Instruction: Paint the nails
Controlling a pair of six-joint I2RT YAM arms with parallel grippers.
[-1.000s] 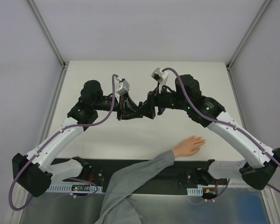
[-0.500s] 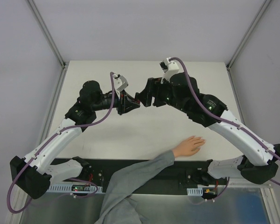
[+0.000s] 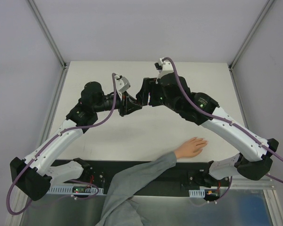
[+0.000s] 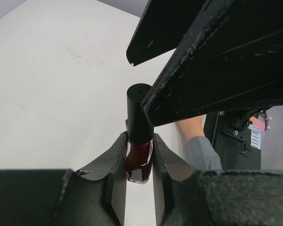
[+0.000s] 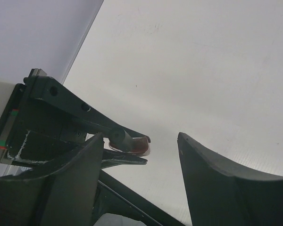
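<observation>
A bare hand point(image 3: 192, 147) with a grey sleeve point(image 3: 141, 176) lies flat on the table near the front edge; its nails are too small to make out. My left gripper point(image 3: 132, 104) is shut on a small dark red bottle point(image 4: 138, 160) with a black cap point(image 4: 138, 113), held above the table. My right gripper point(image 3: 140, 96) is open, its fingers point(image 5: 217, 183) spread wide just above and beside the bottle's cap point(image 5: 121, 139). Part of the wrist and sleeve also shows in the left wrist view point(image 4: 200, 146).
The white table point(image 3: 146, 70) is bounded by a metal frame and grey walls. A black strip with the arm bases point(image 3: 146, 181) runs along the front edge.
My right gripper has turned and shifted slightly toward the back, and still faces the bottle's cap from the right. My left gripper has shifted slightly with the bottle.
</observation>
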